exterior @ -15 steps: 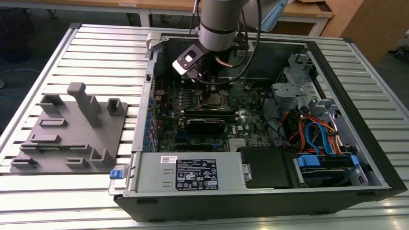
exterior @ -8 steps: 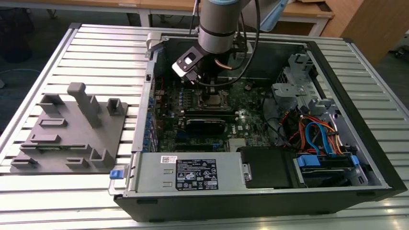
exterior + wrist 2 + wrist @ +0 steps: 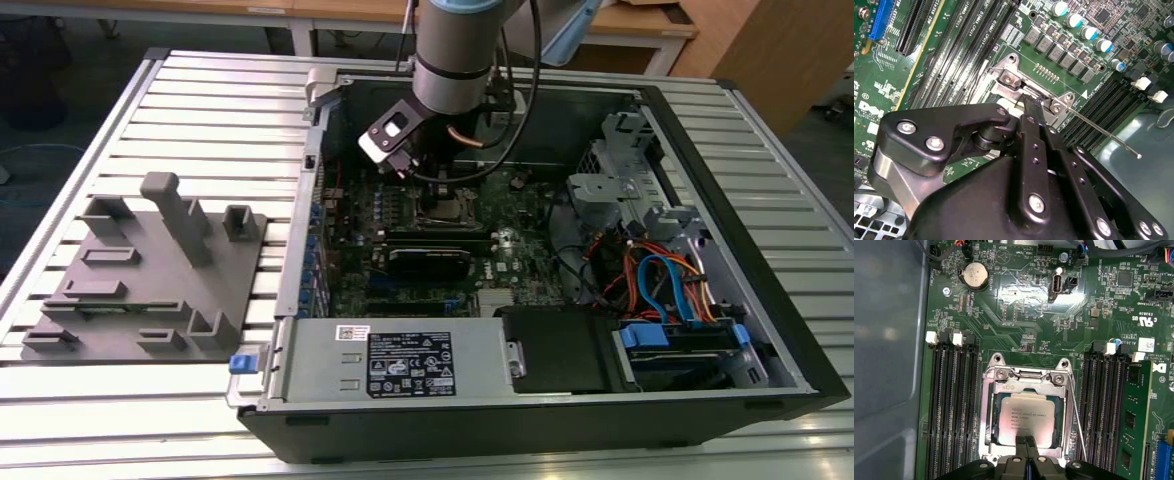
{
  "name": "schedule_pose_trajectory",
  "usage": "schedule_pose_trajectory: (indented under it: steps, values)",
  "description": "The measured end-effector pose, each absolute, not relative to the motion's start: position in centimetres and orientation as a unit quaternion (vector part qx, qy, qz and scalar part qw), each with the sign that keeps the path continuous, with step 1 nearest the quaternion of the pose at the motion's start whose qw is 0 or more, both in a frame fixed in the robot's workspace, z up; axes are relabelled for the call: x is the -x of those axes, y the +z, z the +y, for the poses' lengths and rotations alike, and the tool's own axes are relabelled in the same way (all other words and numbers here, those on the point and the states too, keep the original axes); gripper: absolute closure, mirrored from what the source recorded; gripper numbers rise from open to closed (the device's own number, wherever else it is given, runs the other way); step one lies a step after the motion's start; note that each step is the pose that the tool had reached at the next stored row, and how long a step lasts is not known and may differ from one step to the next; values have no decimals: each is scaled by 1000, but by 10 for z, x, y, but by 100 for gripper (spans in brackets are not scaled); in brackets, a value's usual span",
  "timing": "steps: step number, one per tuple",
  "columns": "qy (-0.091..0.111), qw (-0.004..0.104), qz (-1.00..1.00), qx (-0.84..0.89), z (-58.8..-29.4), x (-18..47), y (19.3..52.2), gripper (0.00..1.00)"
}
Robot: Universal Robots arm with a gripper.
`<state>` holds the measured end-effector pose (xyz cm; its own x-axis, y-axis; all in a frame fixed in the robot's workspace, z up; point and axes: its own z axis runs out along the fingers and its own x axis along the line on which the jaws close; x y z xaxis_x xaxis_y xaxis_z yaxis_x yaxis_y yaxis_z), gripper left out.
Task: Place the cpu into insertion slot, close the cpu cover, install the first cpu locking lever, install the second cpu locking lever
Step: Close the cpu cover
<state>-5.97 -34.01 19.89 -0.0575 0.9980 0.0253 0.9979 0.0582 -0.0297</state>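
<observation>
The cpu (image 3: 1023, 417) sits in the insertion slot (image 3: 983, 432) right at the tips of the pincer (image 3: 1026, 441), with the cpu cover (image 3: 1026, 385) lying around it; the pincer is pressed narrow, gripping nothing. A thin locking lever (image 3: 1077, 425) runs just beside the pincer.

Arm (image 3: 454, 50) angled downward, pincer (image 3: 1026, 439) closed — pointing down
</observation>
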Motion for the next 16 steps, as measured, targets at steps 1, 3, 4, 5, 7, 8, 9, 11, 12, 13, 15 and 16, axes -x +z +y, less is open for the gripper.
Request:
schedule_pose_trajectory:
  steps: [1, 3, 4, 5, 7, 8, 9, 11, 12, 13, 15, 16]
  values:
    - [2, 19, -727, 686, -340, 60, 199, 90]
    - [2, 19, -727, 686, -340, 60, 199, 90]
    - [2, 19, -727, 686, -340, 60, 199, 90]
    - [2, 19, -727, 686, -340, 60, 199, 90]
    - [1, 20, -727, 686, -340, 60, 200, 90]
    - [1, 20, -727, 686, -340, 59, 200, 90]
    - [1, 20, -727, 686, -340, 60, 201, 90]
    - [2, 20, -727, 686, -340, 60, 203, 90]
    - [2, 20, -727, 686, -340, 60, 203, 90]
    - [2, 19, -727, 686, -340, 60, 203, 90]
    - [2, 20, -727, 686, -340, 62, 204, 90]
    - [2, 19, -727, 686, -340, 63, 204, 90]
